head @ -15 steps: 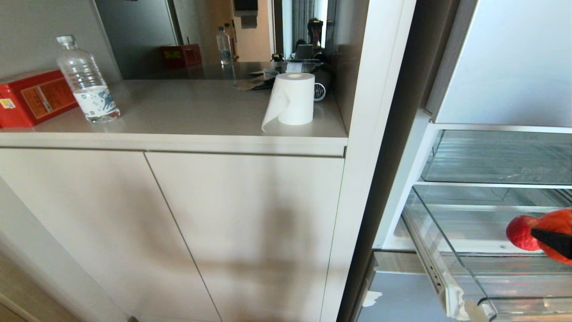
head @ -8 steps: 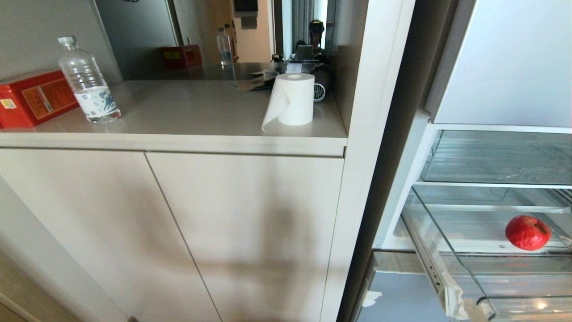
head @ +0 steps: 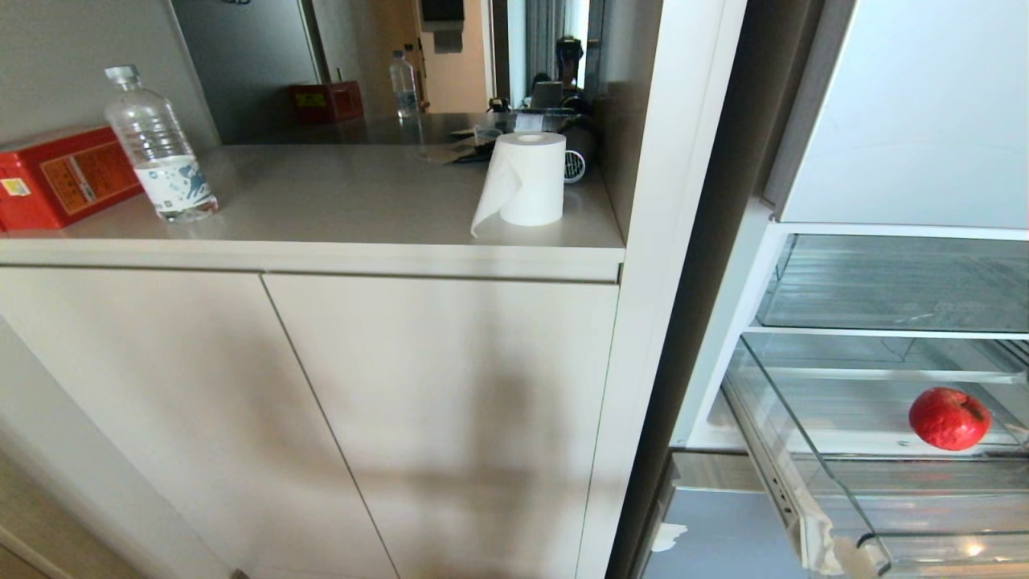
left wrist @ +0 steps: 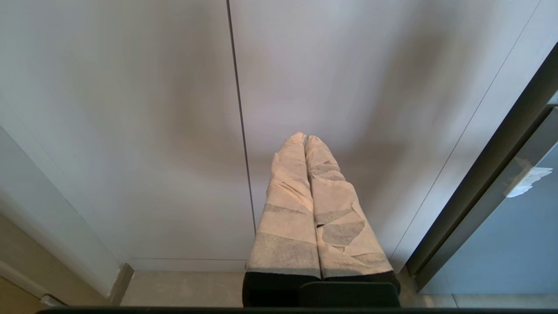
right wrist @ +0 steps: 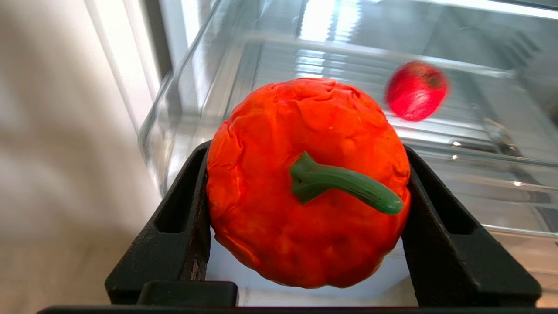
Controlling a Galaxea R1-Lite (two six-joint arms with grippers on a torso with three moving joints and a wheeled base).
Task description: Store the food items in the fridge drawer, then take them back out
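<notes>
Right claw (right wrist: 305,209) is clamped on the orange-red fruit (right wrist: 307,181), a black finger pressed to each side, green stem (right wrist: 344,183) facing the wrist camera. Out at one o'clock from that fruit, the red apple (right wrist: 416,90) sits on the ribbed floor of the clear fridge drawer (right wrist: 183,100), which is pulled open. Left claw (left wrist: 305,144) hangs clenched, its wrapped fingers pressed together, in front of the pale cabinet doors (left wrist: 130,109). Up on the counter (head: 346,193): paper roll (head: 526,178), water bottle (head: 157,145), red box (head: 60,173).
</notes>
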